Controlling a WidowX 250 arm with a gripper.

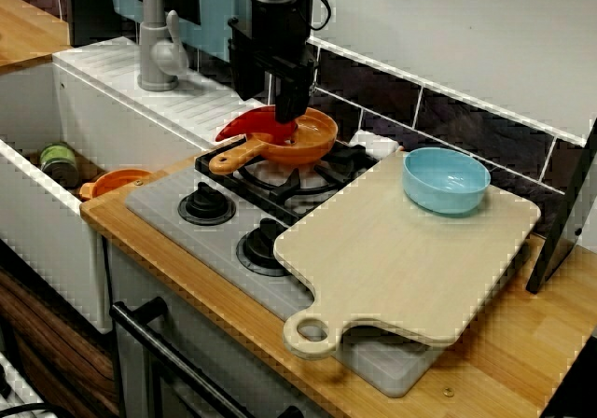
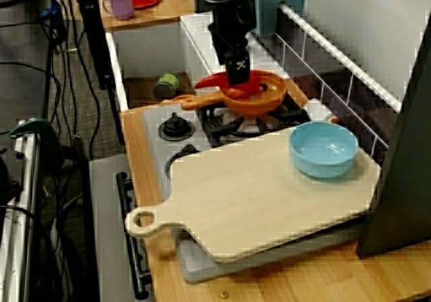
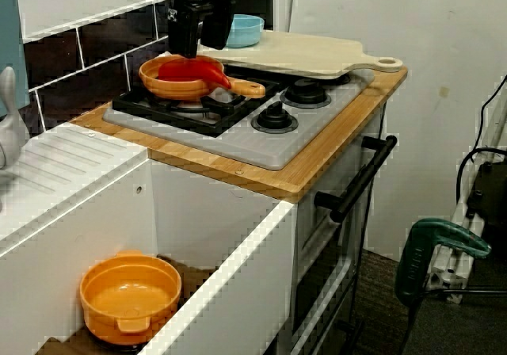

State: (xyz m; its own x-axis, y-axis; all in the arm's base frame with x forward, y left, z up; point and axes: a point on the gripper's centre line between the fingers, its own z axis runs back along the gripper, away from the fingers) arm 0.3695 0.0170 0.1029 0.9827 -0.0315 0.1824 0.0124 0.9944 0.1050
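Note:
An orange frying pan (image 1: 315, 144) (image 2: 264, 100) (image 3: 168, 87) sits on the back burner of the toy stove (image 1: 168, 203), its handle pointing towards the front. A red, soft-looking thing (image 1: 244, 124) (image 2: 214, 81) (image 3: 194, 71) lies in it, and one end reaches over the rim above the handle. My black gripper (image 1: 289, 115) (image 2: 237, 79) (image 3: 190, 52) hangs straight down over the pan with its fingertips at the red thing. Red shows on both sides of the fingers in the view along the counter. The tips are hidden, so their hold is unclear.
A pale wooden cutting board (image 1: 401, 250) covers the stove's right half, with a light blue bowl (image 1: 446, 180) on its far corner. Left of the stove is a white sink (image 3: 238, 276) holding an orange bowl (image 3: 131, 295) and a green can (image 1: 58, 161). A grey tap (image 1: 159, 45) stands behind.

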